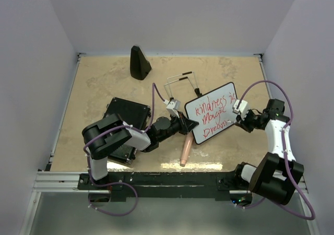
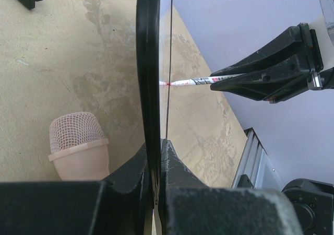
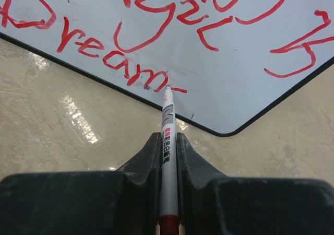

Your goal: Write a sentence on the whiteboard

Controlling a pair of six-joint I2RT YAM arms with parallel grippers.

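My right tool [image 3: 167, 140] clamps the marker [image 3: 167, 121], tip touching the whiteboard [image 3: 235, 89] straight ahead, at the last word's end; my left tool [image 2: 155, 154] clamps the whiteboard's edge.

A microphone [image 1: 186, 151] lies before the whiteboard [image 1: 214, 112], case [image 1: 128, 112] left.

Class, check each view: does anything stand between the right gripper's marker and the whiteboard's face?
Nothing visible does. The marker in the right gripper has its tip on the whiteboard, just after the red "Dream". The left gripper clamps only its edge.
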